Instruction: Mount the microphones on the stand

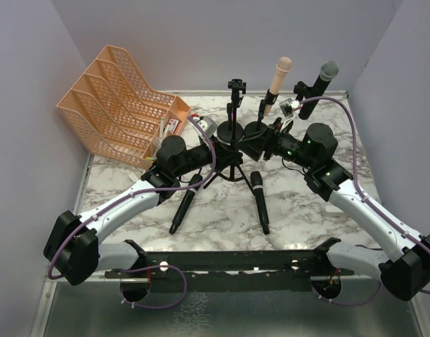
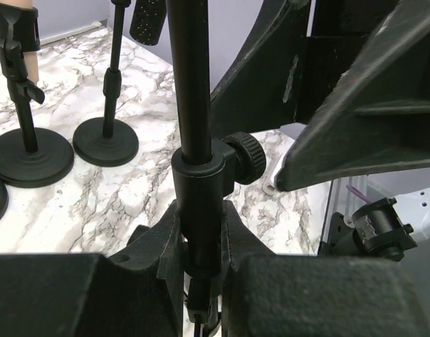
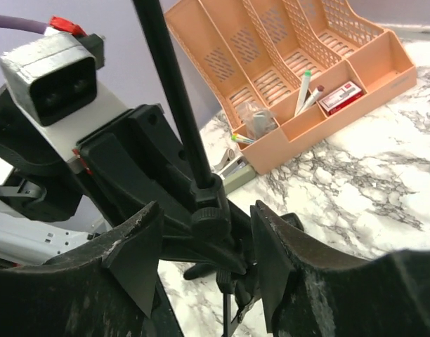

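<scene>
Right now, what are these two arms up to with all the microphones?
The robot is fitting microphones onto stands. The pink microphone and the silver-headed microphone already sit in stands at the back. The left black microphone and the right black microphone lie on the table, not yet mounted. The left gripper is clamped on the pole of the middle tripod stand; the right gripper is open, its fingers either side of that pole.

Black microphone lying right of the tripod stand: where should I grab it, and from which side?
Take the black microphone at mid-body, coming straight down from above with the jaws across its width. It lies flat on the table, running near to far, with bare marble on both sides.
</scene>
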Robot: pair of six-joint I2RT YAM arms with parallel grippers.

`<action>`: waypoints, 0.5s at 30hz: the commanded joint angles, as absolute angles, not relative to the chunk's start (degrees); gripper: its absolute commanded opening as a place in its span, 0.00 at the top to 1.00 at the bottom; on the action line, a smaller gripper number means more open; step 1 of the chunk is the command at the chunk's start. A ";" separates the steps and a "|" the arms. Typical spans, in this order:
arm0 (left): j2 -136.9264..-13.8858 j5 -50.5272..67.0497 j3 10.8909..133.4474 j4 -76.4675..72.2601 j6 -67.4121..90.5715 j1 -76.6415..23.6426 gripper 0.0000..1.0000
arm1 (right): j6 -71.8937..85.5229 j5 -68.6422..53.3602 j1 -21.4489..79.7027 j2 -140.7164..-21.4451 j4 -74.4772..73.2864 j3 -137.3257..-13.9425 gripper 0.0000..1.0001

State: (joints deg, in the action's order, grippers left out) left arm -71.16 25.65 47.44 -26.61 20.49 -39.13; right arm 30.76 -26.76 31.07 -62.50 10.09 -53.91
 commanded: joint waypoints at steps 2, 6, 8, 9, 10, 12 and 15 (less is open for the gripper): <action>-69.70 25.28 48.27 -31.07 19.55 -39.52 1.00 | 26.10 -28.61 31.30 -63.91 7.80 -55.48 0.55; -69.56 24.41 48.08 -31.11 19.02 -39.53 1.00 | 27.21 -28.18 31.33 -64.33 8.29 -55.28 0.77; -69.52 24.39 48.02 -31.24 18.86 -39.53 1.00 | 29.20 -27.33 31.29 -64.10 9.43 -54.77 0.86; -69.65 24.38 47.95 -31.33 18.81 -39.50 1.00 | 31.19 -26.48 31.30 -63.97 10.39 -54.27 0.89; -69.72 24.35 47.86 -31.56 18.73 -39.51 1.00 | 34.10 -25.06 31.31 -63.82 11.31 -53.71 0.93; -69.78 24.22 47.61 -32.06 18.37 -39.54 1.00 | 43.28 -20.94 31.34 -63.56 13.04 -52.18 0.99; -69.96 22.98 47.17 -32.94 17.23 -39.50 1.00 | 59.34 -16.56 31.29 -63.69 13.93 -50.11 0.99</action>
State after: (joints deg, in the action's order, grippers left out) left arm -71.16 24.62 47.40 -27.27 19.59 -39.11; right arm 38.30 -23.81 31.07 -63.94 11.11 -52.66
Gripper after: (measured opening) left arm 0.174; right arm 0.205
